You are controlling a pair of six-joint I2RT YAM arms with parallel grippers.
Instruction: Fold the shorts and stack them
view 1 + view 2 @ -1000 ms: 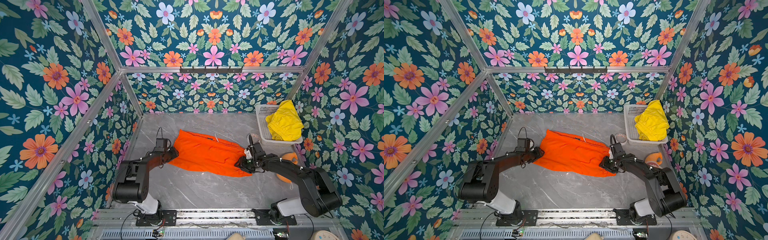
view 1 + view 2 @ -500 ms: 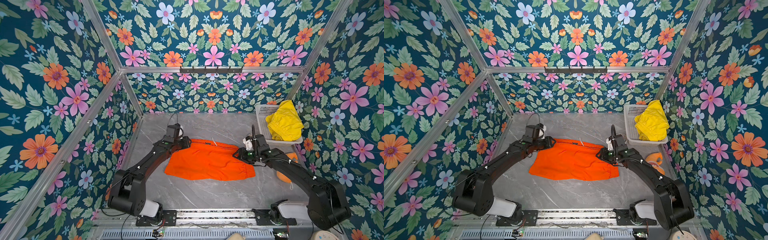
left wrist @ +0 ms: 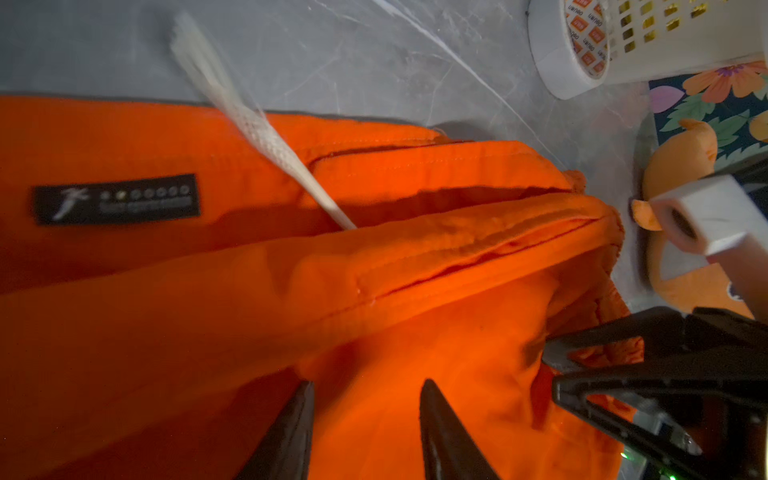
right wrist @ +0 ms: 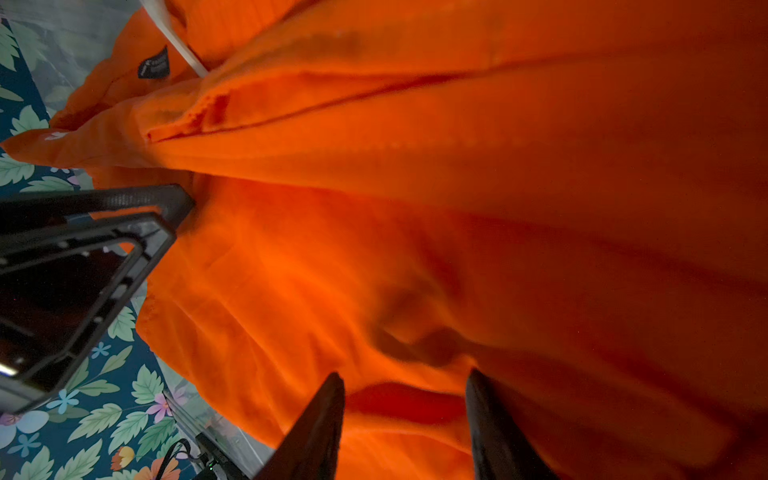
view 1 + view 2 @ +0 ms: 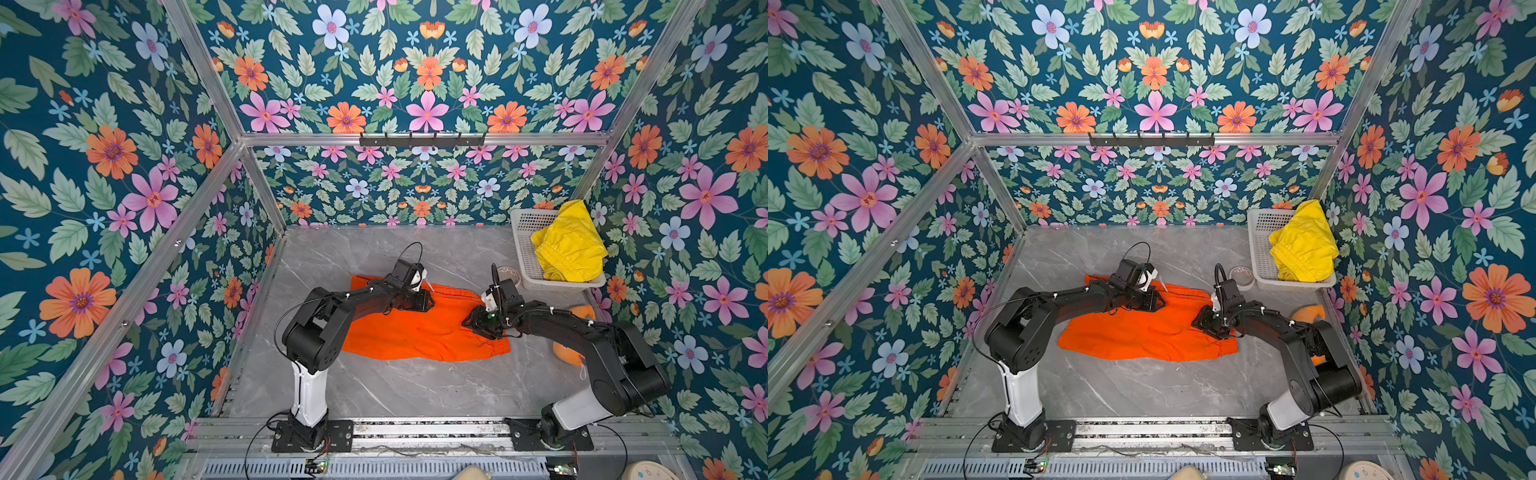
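Note:
The orange shorts point(image 5: 415, 336) lie folded over on the grey table, in both top views point(image 5: 1142, 336). My left gripper point(image 5: 428, 300) sits at their far edge near the middle, part open over the fabric point(image 3: 365, 386). My right gripper point(image 5: 473, 322) is at their right end, part open over the fabric near the waistband point(image 4: 405, 378). A whitish drawstring point(image 3: 257, 124) and a black label point(image 3: 116, 199) show in the left wrist view. The yellow shorts point(image 5: 569, 245) lie crumpled in the white basket point(image 5: 524, 232) at the back right.
A roll of tape point(image 5: 508, 274) stands just in front of the basket, close behind my right gripper. An orange plush toy point(image 5: 582, 311) lies by the right wall behind the right arm. Flowered walls close in the table on three sides.
The right gripper ended up close to where it was. The left gripper moved right toward the middle, and the shorts now lie doubled over.

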